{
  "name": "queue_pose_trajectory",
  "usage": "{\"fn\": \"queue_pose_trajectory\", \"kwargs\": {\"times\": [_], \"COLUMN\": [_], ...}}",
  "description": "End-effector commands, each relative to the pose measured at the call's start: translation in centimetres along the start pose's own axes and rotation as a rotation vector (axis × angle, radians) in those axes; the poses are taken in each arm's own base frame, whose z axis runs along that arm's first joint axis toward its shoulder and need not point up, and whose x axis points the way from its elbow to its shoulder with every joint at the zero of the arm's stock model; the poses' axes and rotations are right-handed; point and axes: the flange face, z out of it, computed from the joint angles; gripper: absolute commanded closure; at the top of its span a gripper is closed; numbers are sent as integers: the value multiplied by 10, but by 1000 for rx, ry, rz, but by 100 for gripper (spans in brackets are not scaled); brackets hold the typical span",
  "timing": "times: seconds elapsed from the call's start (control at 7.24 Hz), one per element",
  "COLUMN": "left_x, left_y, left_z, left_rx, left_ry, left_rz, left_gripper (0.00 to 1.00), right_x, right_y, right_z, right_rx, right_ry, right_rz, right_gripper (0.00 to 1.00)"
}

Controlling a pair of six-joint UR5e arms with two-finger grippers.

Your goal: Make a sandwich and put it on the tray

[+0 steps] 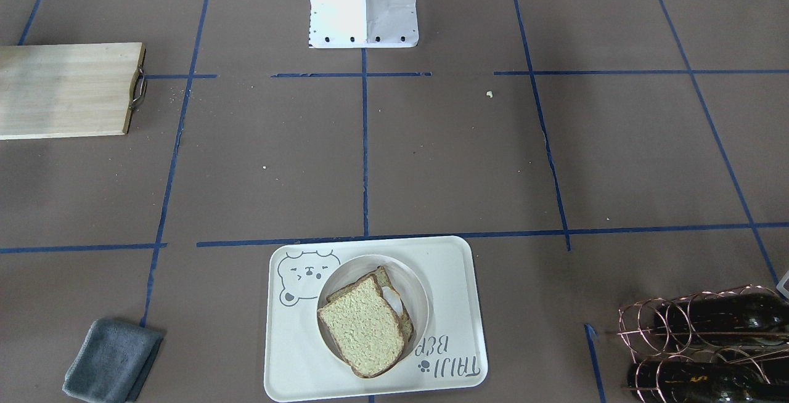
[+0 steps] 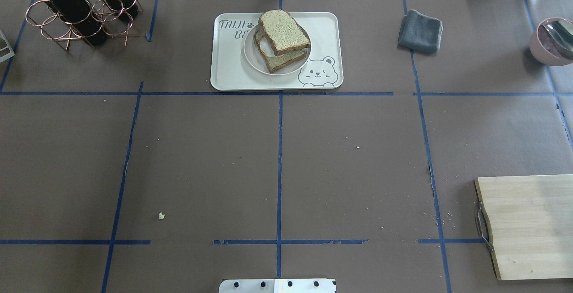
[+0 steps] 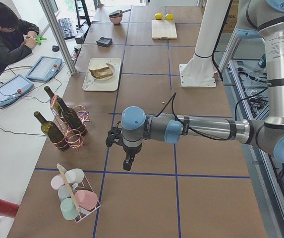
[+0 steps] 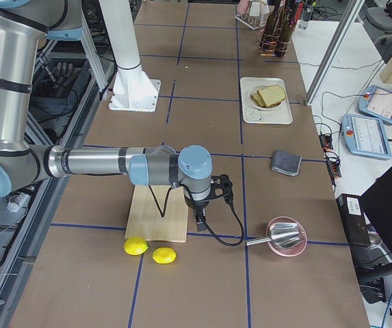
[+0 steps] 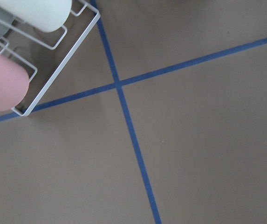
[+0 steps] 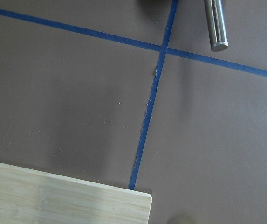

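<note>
The sandwich (image 1: 363, 329), two brown-crusted bread slices with white egg showing between them, lies on a white plate (image 1: 414, 286) on the cream bear tray (image 1: 453, 267). It also shows in the overhead view (image 2: 282, 33) on the tray (image 2: 228, 69) at the table's far middle. My left gripper (image 3: 127, 163) hangs far from the tray, near the mug rack. My right gripper (image 4: 199, 220) hangs by the cutting board's corner. Both show only in the side views, and both are wide open. Neither wrist view shows fingers.
A copper rack with wine bottles (image 2: 76, 10) stands far left and a grey cloth (image 2: 421, 31) far right. A pink bowl with a metal scoop (image 2: 553, 42) and a wooden cutting board (image 2: 528, 226) are on the right. Lemons (image 4: 151, 251), a mug rack (image 3: 75, 196) and an operator (image 3: 5, 34) are also in view.
</note>
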Motion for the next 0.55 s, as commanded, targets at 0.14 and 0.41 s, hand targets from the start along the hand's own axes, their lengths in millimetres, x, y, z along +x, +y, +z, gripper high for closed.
{"fn": "queue_pose_trajectory", "kwargs": {"times": [0.14, 0.41], "left_x": [-25, -22], "left_y": [14, 14], "left_z": [-4, -7], "left_rx": [-45, -39], "left_ry": [36, 34], "left_rz": [-90, -82], "left_gripper": [0, 0], "right_x": [10, 10], "right_y": [1, 4], "right_z": [10, 12], "right_rx": [-19, -19], "right_ry": [1, -12], "right_rz": [18, 21], "right_gripper": [0, 0]}}
